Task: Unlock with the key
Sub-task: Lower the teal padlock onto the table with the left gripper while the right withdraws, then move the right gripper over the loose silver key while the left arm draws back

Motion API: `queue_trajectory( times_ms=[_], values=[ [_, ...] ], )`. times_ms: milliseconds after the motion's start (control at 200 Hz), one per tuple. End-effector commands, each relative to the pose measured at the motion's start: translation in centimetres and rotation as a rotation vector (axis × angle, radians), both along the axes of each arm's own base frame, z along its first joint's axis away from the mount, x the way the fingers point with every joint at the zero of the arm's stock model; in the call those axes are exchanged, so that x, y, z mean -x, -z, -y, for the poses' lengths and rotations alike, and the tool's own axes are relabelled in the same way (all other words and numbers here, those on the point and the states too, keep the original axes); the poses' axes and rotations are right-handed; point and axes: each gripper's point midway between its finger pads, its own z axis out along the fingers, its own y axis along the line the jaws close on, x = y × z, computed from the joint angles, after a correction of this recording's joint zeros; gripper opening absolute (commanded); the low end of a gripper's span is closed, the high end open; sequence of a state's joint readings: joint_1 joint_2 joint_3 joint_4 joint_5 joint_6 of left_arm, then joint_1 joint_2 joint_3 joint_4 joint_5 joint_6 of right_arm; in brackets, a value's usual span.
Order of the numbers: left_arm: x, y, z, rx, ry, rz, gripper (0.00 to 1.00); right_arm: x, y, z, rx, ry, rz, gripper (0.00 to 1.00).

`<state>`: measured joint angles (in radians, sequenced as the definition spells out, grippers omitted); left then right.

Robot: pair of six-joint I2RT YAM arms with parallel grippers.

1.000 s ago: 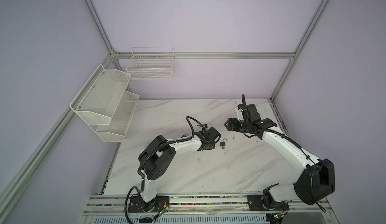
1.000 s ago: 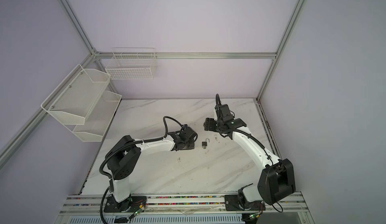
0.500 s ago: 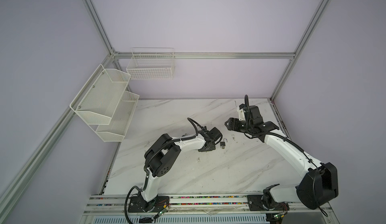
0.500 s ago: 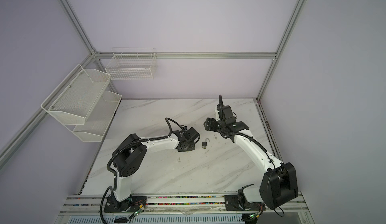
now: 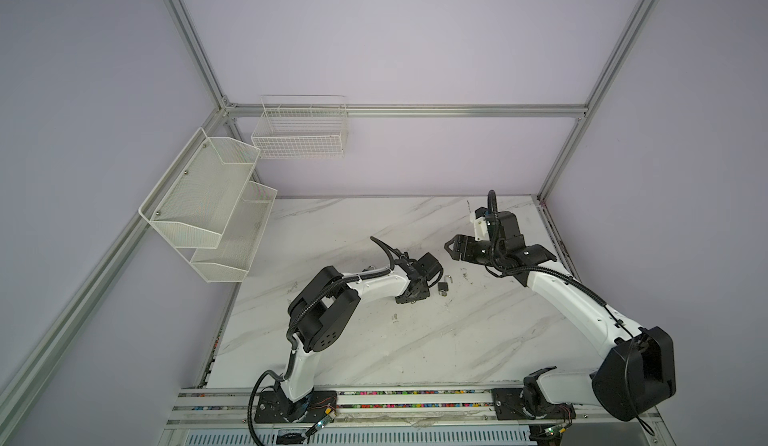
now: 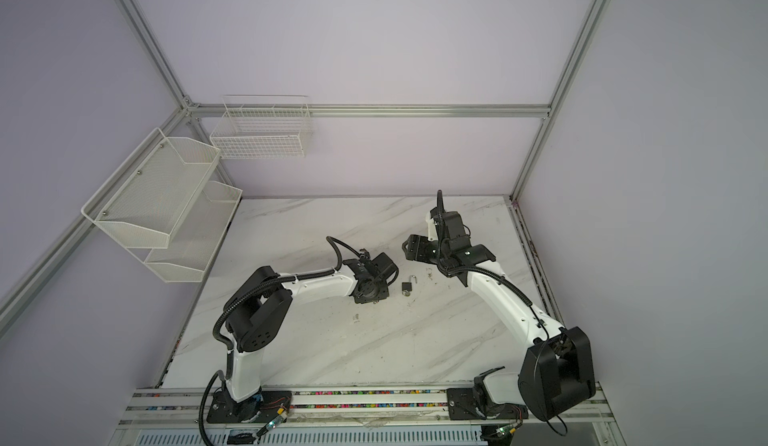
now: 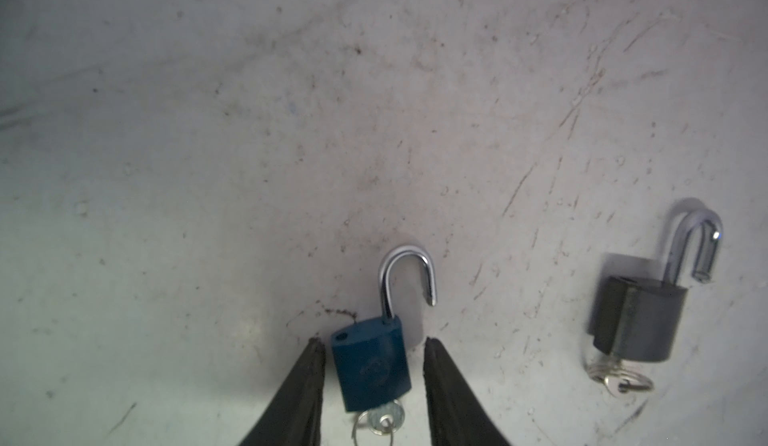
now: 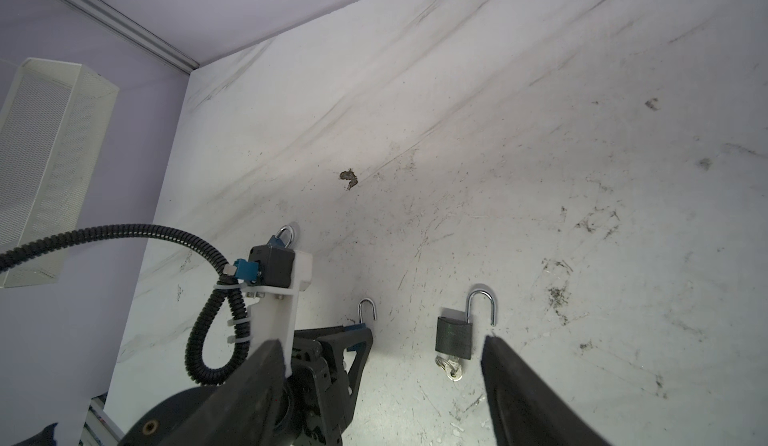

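Left wrist view sets the blue padlock (image 7: pixel 370 365) squarely between your left gripper's (image 7: pixel 372 341) fingers, its long axis running along them, with the open shackle (image 7: pixel 409 273) pointing away from the wrist and the key (image 7: pixel 386 419) seated in the near end. Those jaws stand partly parted, just clear of the body on either side, gripping nothing. Your right gripper (image 5: pixel 453 248) hangs wide and empty, well apart from the blue padlock, so the left arm is nearer.

White arms (image 5: pixel 376 289) with black joints (image 5: pixel 328 319), ribbed black cables (image 8: pixel 124 230) and white camera bracket (image 8: pixel 272 319).
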<state>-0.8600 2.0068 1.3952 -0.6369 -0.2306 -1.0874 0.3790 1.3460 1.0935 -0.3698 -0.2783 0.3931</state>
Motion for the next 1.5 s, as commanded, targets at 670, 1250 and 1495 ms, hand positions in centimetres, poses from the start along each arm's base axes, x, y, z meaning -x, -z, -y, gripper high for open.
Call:
queue_trajectory(
  times_ms=[670, 1250, 1495],
  values=[
    [-0.3, -20.7, -13.3, 0.089, -0.137, 0.436, 0.59, -0.9, 1.7, -6.7, 0.054, -0.010, -0.028, 0.78],
    [1.7, -19.5, -26.2, 0.067, -0.261, 0.476, 0.60, 4.9, 10.7, -22.9, 0.112, 0.056, -0.185, 0.66],
    [1.2, -18.7, -28.5, 0.103, -0.315, 0.480, 0.60, 4.5, 13.1, -24.9, 0.190, 0.128, -0.173, 0.64]
  ],
)
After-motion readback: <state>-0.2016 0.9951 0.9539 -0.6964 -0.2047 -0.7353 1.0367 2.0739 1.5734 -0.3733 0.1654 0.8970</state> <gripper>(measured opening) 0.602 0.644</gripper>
